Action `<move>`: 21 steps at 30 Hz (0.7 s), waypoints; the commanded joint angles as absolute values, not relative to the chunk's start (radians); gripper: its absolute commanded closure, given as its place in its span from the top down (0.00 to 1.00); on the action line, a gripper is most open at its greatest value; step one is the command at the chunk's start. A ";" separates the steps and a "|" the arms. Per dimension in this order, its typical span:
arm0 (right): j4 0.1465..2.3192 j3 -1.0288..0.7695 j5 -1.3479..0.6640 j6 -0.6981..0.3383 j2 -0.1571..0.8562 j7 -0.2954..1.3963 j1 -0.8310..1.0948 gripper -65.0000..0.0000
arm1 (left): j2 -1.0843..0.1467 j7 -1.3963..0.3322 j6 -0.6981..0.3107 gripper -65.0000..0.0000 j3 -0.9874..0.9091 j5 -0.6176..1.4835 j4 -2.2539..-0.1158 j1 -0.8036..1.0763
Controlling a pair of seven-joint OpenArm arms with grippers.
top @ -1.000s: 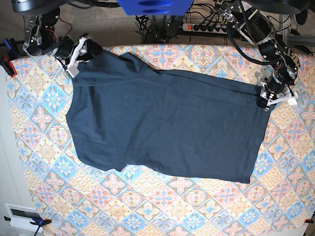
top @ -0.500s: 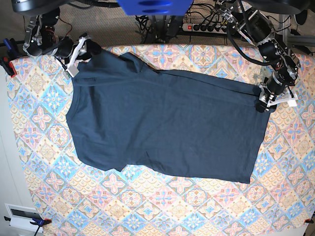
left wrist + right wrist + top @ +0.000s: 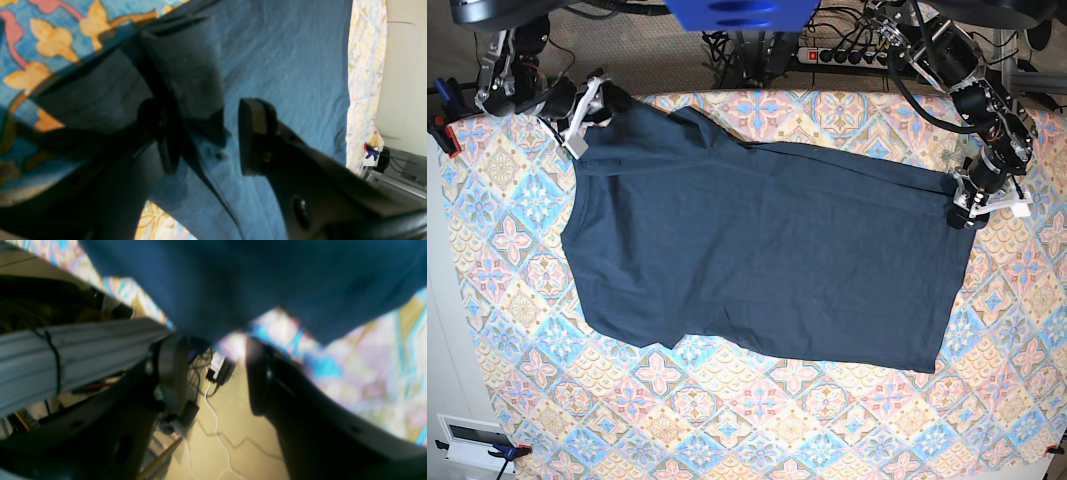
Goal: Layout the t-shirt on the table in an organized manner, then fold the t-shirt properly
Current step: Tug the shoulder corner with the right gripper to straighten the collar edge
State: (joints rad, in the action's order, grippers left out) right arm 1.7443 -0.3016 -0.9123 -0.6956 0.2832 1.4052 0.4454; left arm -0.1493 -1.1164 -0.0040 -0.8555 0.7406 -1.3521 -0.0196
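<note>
Both hands sit at the bench's far edge: the left hand (image 3: pixel 968 205) gapes open over the shirt's (image 3: pixel 767 250) hem corner, a fold draped between its fingers; the right hand (image 3: pixel 587 105) stands open beside the sleeve. Mostly spread, the shirt covers the patterned bench (image 3: pixel 517 300).

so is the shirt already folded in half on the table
No, in the base view the t-shirt lies mostly spread on the table with its far edge rumpled, body full length and one sleeve out at the lower left.
</note>
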 commanded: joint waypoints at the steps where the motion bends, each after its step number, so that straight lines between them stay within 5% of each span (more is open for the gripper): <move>1: 1.742 -0.298 -0.928 -0.698 0.295 1.396 0.433 0.42 | -0.157 -1.124 0.004 0.43 -0.858 0.719 -1.362 -0.024; 10: 1.710 -0.271 -0.928 -0.698 0.274 1.396 0.395 0.40 | -0.160 -1.124 0.004 0.43 -0.858 0.719 -1.363 -0.024; 16: 1.721 -0.223 -0.960 -0.698 0.269 1.396 0.403 0.05 | -0.162 -1.124 0.004 0.43 -0.858 0.719 -1.363 -0.024; 21: 1.721 -0.225 -1.193 -0.698 0.277 1.396 0.404 0.05 | -0.162 -1.124 0.004 0.43 -0.858 0.719 -1.363 -0.024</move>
State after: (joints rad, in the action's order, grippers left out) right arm 1.7035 -0.2169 -1.1755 -0.6956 0.2634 1.4067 0.4049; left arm -0.1497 -1.1183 -0.0040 -0.8555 0.7410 -1.3521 -0.0196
